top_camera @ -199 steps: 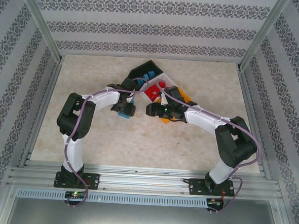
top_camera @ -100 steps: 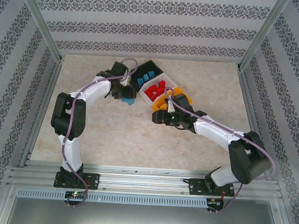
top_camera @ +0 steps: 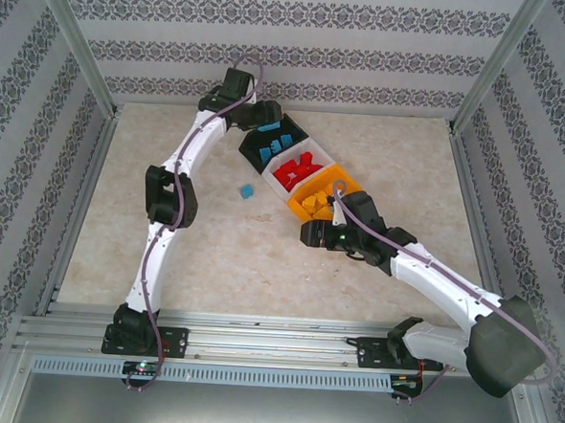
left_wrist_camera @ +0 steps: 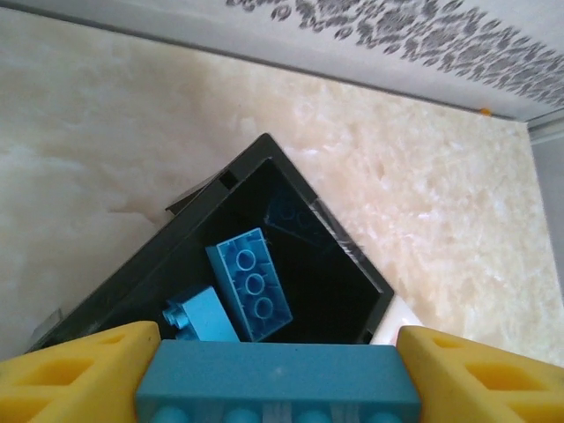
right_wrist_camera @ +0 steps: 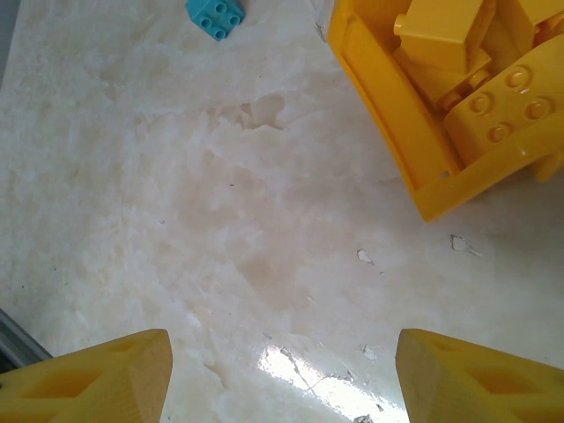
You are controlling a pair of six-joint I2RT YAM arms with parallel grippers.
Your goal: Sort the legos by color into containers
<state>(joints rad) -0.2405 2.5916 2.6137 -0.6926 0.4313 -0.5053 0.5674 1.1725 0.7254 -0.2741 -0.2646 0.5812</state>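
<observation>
My left gripper (top_camera: pixel 253 117) reaches to the back of the table, over the black container (top_camera: pixel 251 144). It is shut on a blue lego (left_wrist_camera: pixel 264 370) that spans the gap between its yellow fingers (left_wrist_camera: pixel 79 370). Three blue legos (left_wrist_camera: pixel 251 282) lie in the black container (left_wrist_camera: pixel 176 242) below. Beside it stand the white container (top_camera: pixel 282 185) with red legos (top_camera: pixel 299 169) and the orange container (top_camera: pixel 346 185) with yellow legos (top_camera: pixel 314 204). One small blue lego (top_camera: pixel 248 190) lies loose on the table. My right gripper (top_camera: pixel 307 234) hovers open over bare table (right_wrist_camera: pixel 282 370), just in front of the orange container (right_wrist_camera: pixel 388 115).
The three containers stand in a diagonal row at the back centre. Aluminium frame rails (top_camera: pixel 82 190) and patterned walls (top_camera: pixel 292 59) close in the table on three sides. The loose blue lego (right_wrist_camera: pixel 216 16) lies left of the orange container, ahead of my right gripper.
My left arm has stretched from mid-table to the back, carrying the blue lego over the black container. My right arm has drawn back and rightward from the orange container.
</observation>
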